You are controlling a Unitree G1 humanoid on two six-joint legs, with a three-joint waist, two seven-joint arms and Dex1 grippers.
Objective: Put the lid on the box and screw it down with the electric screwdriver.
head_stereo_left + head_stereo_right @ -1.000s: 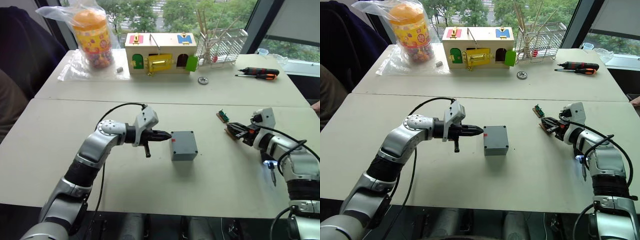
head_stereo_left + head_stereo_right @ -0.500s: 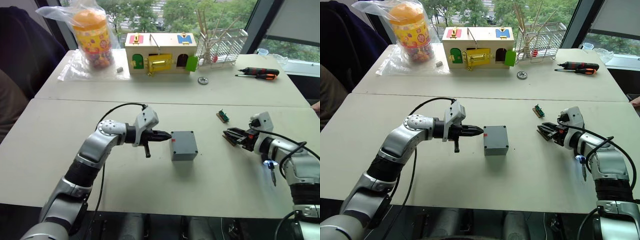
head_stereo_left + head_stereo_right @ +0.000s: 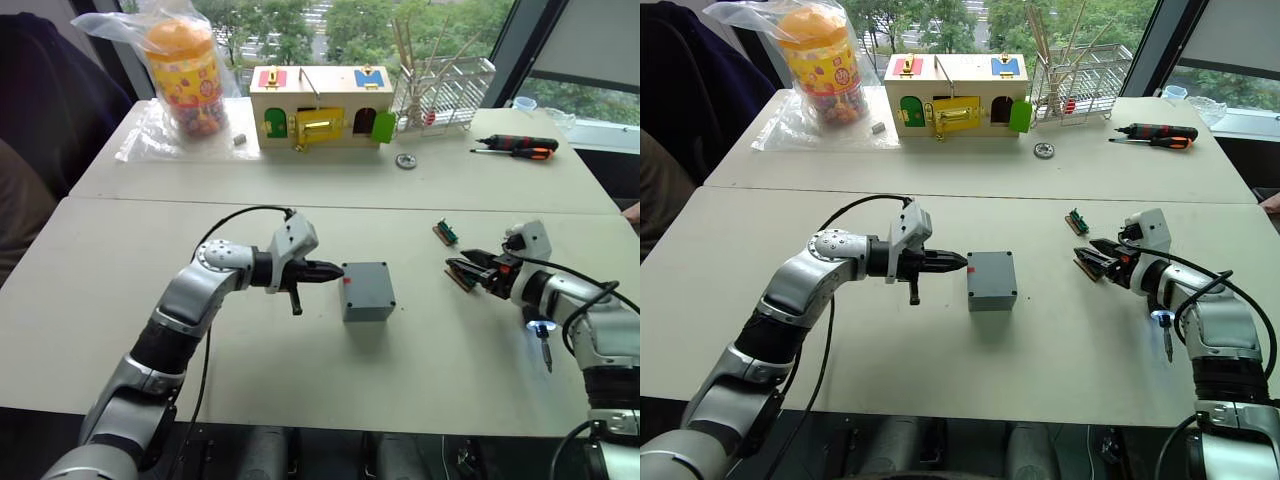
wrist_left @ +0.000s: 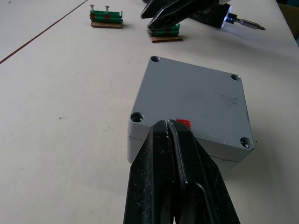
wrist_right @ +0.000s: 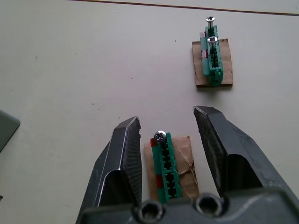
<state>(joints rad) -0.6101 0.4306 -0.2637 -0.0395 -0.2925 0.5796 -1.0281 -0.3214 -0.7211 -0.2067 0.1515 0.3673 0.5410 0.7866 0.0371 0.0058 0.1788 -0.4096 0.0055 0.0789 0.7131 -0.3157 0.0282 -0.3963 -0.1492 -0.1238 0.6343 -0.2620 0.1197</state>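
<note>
The grey box [image 3: 367, 291] stands mid-table with the lid [image 4: 196, 100] lying on its top, a screw hole showing at each corner. My left gripper [image 3: 335, 271] is shut, and its tips touch the box's side at the red mark [image 4: 183, 123]. My right gripper [image 5: 166, 115] is open and straddles a green terminal block [image 5: 164, 175] that holds an upright screw and sits on a scrap of cardboard. The electric screwdriver [image 3: 541, 335] shows beside my right wrist, its end lit blue and its bit [image 4: 250, 24] pointing away; what holds it is hidden.
A second green block with two screws [image 5: 212, 58] lies just beyond the first. At the back stand a wooden box with coloured doors [image 3: 320, 105], a bagged candy jar [image 3: 185, 75] and a wire rack [image 3: 445, 90]. Hand screwdrivers [image 3: 515, 147] and a metal disc [image 3: 406, 160] lie near them.
My right gripper has shifted slightly over the near green block. The left arm and the box have stayed still.
</note>
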